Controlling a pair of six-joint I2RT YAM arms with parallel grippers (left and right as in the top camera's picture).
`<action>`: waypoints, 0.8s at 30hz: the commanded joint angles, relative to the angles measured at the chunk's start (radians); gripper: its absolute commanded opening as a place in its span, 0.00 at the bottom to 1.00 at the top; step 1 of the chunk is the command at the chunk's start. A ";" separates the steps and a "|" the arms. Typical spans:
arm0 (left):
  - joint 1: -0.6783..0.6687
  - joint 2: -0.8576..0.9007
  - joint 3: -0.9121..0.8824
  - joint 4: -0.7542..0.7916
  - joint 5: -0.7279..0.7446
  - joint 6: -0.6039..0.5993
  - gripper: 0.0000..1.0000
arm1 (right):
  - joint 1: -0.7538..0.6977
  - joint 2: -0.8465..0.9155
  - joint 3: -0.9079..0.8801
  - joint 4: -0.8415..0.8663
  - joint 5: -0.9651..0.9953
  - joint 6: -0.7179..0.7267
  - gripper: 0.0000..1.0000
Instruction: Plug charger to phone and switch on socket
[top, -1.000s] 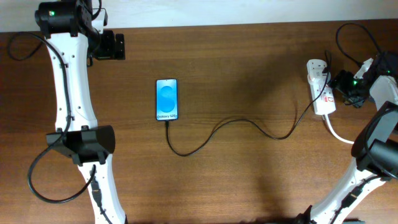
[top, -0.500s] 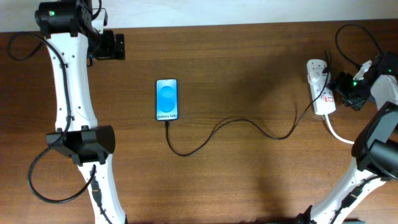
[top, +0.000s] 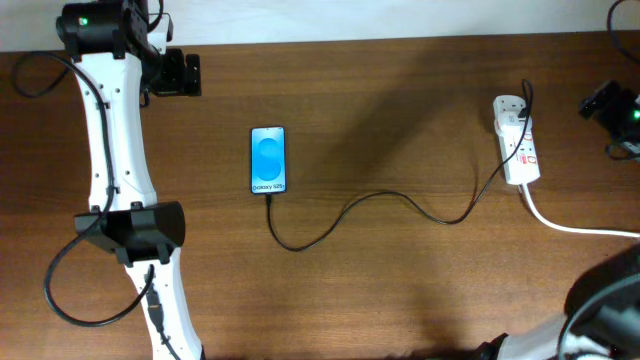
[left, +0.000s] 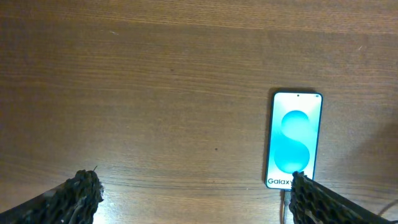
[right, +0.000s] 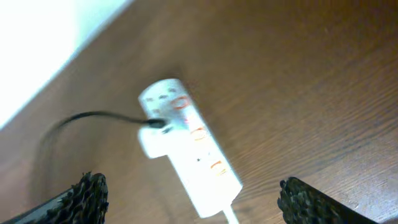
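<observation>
White socket (right: 186, 152) lies beyond the right hand (right: 193, 183) (fingers spread, holding nothing); phone (left: 295, 140), charger (top: 370, 200) meeting its lower edge, lies on the worktop (top: 400, 100) beyond one finger of the likewise spread left hand (left: 193, 180).

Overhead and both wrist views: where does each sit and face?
Overhead: above the table, straight down; both arms, phone, charger, power strip.
Left wrist: on left arm, facing down at the phone; open left claw shows.
Right wrist: angled down at the power strip; open right claw shows.
Overhead and left wrist share the phone.
</observation>
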 joint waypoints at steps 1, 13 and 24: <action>0.006 -0.001 0.004 -0.001 -0.011 0.015 0.99 | 0.008 -0.159 0.023 -0.048 -0.124 -0.050 0.91; 0.006 -0.001 0.004 -0.001 -0.011 0.015 0.99 | 0.268 -0.523 0.023 -0.405 -0.131 -0.206 0.92; 0.006 -0.001 0.004 -0.001 -0.011 0.015 0.99 | 0.333 -0.609 0.023 -0.529 -0.050 -0.197 0.98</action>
